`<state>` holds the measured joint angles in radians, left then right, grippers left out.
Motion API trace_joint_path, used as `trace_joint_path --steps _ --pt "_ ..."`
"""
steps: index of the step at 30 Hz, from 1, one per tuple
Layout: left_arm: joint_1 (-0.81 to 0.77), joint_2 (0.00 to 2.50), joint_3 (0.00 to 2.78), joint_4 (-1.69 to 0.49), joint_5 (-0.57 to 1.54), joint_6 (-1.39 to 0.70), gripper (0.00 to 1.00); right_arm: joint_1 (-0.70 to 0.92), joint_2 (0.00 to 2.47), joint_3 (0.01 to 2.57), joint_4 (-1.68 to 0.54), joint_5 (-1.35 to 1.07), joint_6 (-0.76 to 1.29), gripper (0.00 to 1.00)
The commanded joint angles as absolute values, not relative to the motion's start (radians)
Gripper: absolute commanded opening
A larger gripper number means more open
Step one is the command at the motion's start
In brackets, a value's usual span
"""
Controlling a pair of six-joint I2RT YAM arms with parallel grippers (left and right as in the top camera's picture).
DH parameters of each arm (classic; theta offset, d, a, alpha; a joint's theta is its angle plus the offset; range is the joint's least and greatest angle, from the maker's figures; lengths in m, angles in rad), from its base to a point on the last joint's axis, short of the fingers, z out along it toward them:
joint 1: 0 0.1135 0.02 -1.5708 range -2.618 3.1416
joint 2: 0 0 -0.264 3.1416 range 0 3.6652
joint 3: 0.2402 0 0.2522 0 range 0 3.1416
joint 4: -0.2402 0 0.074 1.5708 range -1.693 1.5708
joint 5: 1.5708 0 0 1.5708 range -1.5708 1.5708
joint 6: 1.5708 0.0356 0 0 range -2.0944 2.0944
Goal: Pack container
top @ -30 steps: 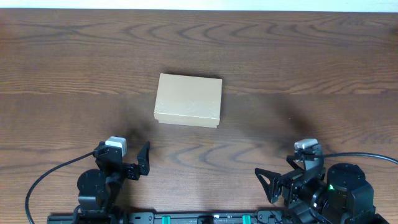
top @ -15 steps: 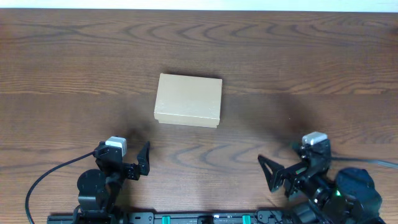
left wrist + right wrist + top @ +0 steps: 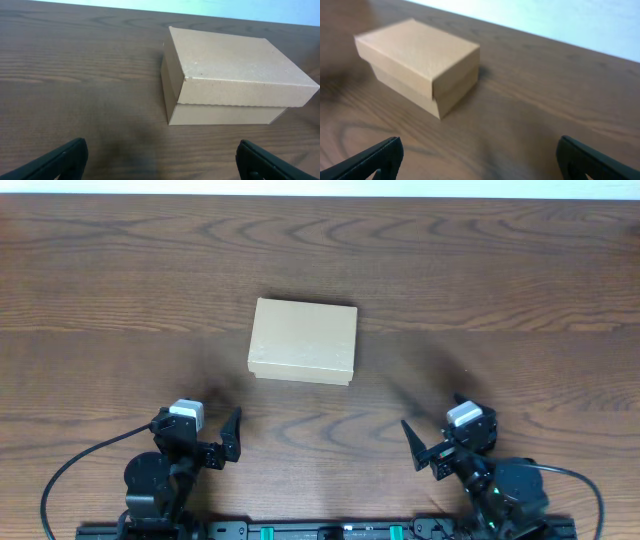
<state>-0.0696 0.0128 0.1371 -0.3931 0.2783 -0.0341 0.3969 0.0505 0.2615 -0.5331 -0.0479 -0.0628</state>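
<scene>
- A small plain tan rectangular cardboard container [image 3: 302, 341] is seen lying flat on a dark brown wood-grain table [image 3: 520, 280], a little toward 12 o'clock of the table's middle in the overhead view.
- Its flap lid is closed, and the lid's edge is seen lapping over the side walls in both wrist views.
- The box is turned slightly clockwise against the table's grain.
- The left gripper [image 3: 197, 430] is placed at about 8 o'clock from the container, well apart from it. Its black fingers are spread wide, with nothing between them.
- The right gripper [image 3: 438, 430] is placed at about 4 o'clock from the container, also well apart. Its fingers are likewise spread wide and nothing is held.
- The container is toward 2 o'clock in the left wrist view and toward 10 o'clock in the right wrist view.
- A black cable [image 3: 70, 470] is seen trailing from the left arm toward 8 o'clock.
</scene>
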Motion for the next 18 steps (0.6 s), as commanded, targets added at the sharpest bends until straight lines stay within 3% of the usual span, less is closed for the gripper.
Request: trace_joint_path --steps 1,18 --pt "-0.074 0.004 0.117 -0.395 0.281 -0.045 0.95 0.413 0.005 0.204 -0.519 -0.023 -0.057 0.99" --pt "-0.074 0.004 0.117 -0.395 0.281 -0.045 0.95 0.413 0.005 0.138 -0.498 -0.030 -0.015 0.99"
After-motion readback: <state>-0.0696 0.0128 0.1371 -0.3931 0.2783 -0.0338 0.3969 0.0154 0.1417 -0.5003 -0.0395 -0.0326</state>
